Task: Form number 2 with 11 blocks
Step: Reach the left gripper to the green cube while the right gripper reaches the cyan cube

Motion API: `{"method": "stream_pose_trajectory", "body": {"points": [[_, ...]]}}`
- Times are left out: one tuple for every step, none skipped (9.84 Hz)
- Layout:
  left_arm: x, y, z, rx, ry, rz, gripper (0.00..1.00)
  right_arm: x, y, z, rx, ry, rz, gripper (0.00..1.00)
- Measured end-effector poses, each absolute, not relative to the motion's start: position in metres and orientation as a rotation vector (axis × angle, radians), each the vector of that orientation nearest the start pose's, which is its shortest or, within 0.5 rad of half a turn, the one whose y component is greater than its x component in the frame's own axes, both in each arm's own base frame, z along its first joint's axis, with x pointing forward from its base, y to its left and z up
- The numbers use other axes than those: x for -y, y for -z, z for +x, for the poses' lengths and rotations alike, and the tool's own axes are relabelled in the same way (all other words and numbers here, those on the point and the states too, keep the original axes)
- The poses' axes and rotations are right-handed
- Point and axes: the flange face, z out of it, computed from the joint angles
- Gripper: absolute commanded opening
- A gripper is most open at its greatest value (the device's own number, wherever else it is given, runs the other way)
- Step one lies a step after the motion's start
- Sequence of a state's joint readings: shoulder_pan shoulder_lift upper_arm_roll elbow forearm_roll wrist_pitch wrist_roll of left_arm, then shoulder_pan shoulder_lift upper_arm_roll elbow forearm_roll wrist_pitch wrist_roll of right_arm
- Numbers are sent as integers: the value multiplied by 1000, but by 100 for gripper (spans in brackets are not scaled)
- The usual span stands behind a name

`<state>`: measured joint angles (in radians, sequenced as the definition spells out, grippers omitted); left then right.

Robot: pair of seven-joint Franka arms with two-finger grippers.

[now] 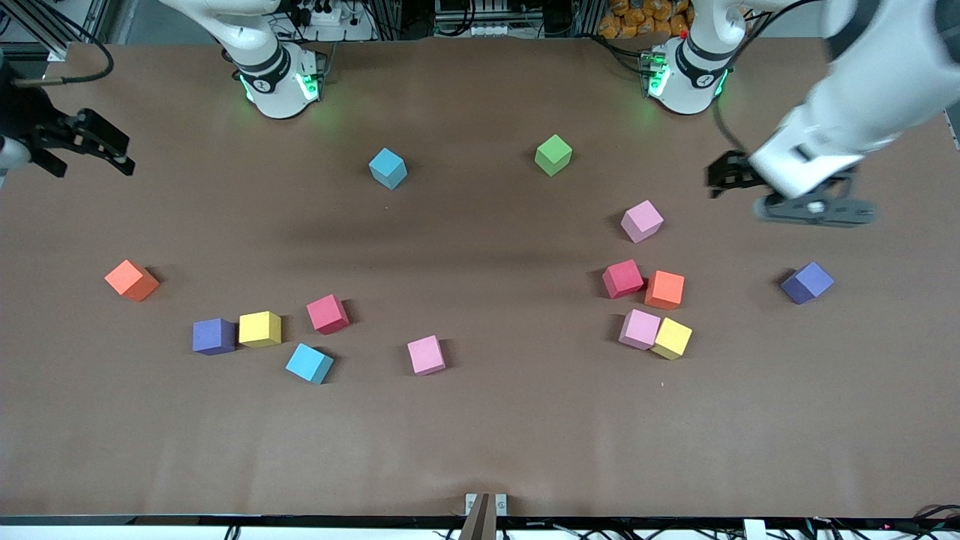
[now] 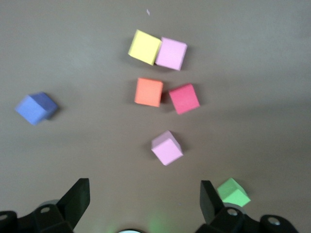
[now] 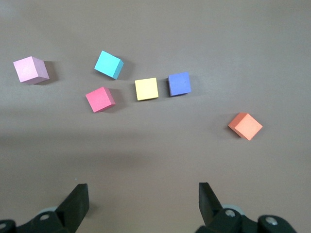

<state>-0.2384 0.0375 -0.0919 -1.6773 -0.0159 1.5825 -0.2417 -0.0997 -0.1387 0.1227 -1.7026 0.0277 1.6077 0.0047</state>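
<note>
The blocks lie scattered and no number 2 shows. Toward the left arm's end sit a pink block (image 1: 642,220), a red one (image 1: 622,278) close to an orange one (image 1: 664,289), and a pink one (image 1: 640,328) touching a yellow one (image 1: 672,338). Near the bases are green (image 1: 553,154) and light blue (image 1: 388,167) blocks. Toward the right arm's end lie orange (image 1: 131,280), yellow (image 1: 259,328), red (image 1: 328,313), light blue (image 1: 309,363) and pink (image 1: 426,354) blocks. My left gripper (image 1: 731,176) (image 2: 145,187) hangs open and empty. My right gripper (image 1: 88,157) (image 3: 143,190) is also open and empty.
One purple cube (image 1: 807,282) sits alone under the left arm's end. Another purple cube (image 1: 214,335) sits beside the yellow block at the right arm's end. The brown table (image 1: 480,435) runs to its front edge, where a small bracket (image 1: 486,504) stands.
</note>
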Motion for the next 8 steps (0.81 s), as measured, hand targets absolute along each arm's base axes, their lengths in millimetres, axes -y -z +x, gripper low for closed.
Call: {"method": "stream_pose_trajectory", "body": {"points": [[209,-532,517,-126,-240,-3098,100,-29,-623,521,55,49,-3126,100],[232,-505,502,-147,-260,-3083,100,-44,-606,531,100,33,-3121,100],[250,-474,485,-145,-241,-3080,100,-61,-586,541,140,14,-3114,100],[264,-443,463,-97,-215,-3079,100,-73,-566,552,167,-11,-3105,100],[284,-418,437,-15,-218,-3062,100,-79,-545,562,179,-39,-3097,100],[309,-401,412,70,-224,-3038,100,-82,-528,571,177,-61,-3083,100],[332,-385,390,146,-223,-3018,100,-84,-515,578,165,-73,-3059,100],[346,-367,374,219,-222,-3002,100,-85,-505,583,157,-74,-3043,100]]}}
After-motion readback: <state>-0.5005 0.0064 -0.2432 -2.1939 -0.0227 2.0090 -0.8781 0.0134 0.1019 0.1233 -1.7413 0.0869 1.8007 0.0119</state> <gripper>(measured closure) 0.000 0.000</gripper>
